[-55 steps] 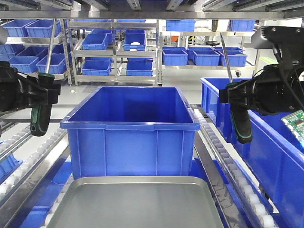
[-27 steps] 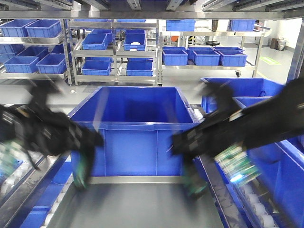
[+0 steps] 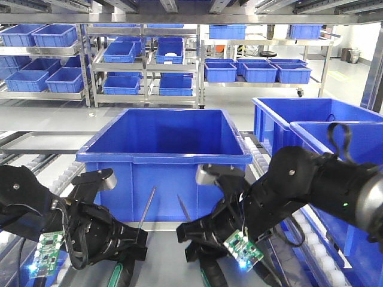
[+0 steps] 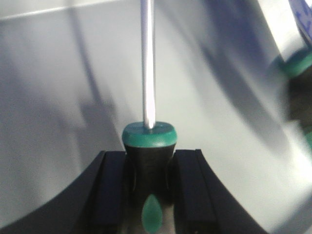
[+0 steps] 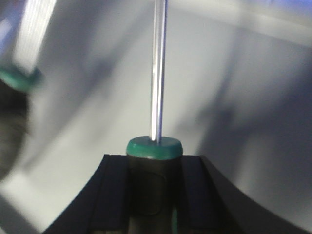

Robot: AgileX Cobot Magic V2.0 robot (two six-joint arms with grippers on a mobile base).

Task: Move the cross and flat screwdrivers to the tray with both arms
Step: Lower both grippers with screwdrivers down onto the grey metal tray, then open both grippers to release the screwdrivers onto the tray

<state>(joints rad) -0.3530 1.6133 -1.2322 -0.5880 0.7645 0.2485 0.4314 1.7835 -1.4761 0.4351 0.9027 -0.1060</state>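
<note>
Left fingers (image 4: 114,190) clamped on the left screwdriver (image 4: 147,161) handle, one black pad each side just under the green collar; shaft runs straight out to 12 o'clock in the left wrist view. Right fingers (image 5: 191,187) same story on the right screwdriver (image 5: 155,170): closed on the handle below the collar, shaft to 12 o'clock. Both tools are in hand, not yet down. In the front view the left gripper (image 3: 122,248) and right gripper (image 3: 200,245) sit low over the tray (image 3: 161,251), handles toward 6 o'clock at the frame bottom, shafts angled up and away toward the blue bin (image 3: 164,155). Left shaft leans to about 1 o'clock, right shaft to about 11, so the tips converge but stay apart. Grey tray floor fills the background of both wrist views, so each tool's long axis lies close to the tray surface; whether either handle touches it I can't tell. Each wrist view catches the other handle's green collar at its edge, so the two are near, side by side. Neither arm is nearer; they're roughly level. Both arms folded down and inward, elbows out at 9 and 3 o'clock. Next looks like release straight down, watch the shafts crossing.
</note>
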